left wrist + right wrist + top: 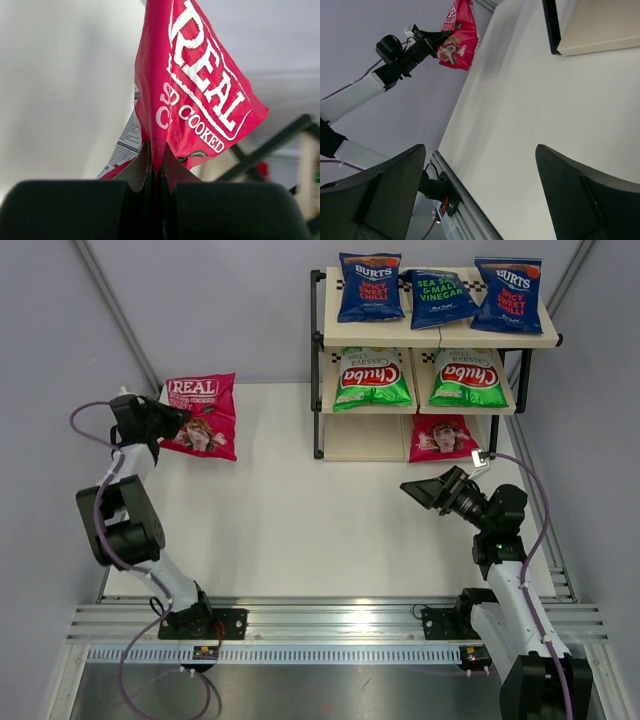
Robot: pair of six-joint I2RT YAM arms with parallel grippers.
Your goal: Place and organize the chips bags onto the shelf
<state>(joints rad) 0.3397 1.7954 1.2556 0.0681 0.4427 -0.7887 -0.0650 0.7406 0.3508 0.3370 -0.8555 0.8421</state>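
Observation:
My left gripper (181, 421) is shut on the left edge of a pink-red REAL chips bag (203, 415) at the table's far left. The left wrist view shows the bag (200, 90) pinched between the jaws of that gripper (156, 155) and held off the table. The shelf (318, 370) stands at the back right. Three blue BURTS bags (370, 287) are on its top board, two green Chuba bags (372, 378) on the middle board and another REAL bag (442, 438) on the bottom one. My right gripper (422, 490) (480, 147) hangs open in front of the shelf, holding nothing.
Grey walls enclose the white table (300, 510) on the left, back and right. An aluminium rail (320, 625) carrying both arm bases runs along the near edge. A purple cable (85, 420) loops out from the left arm.

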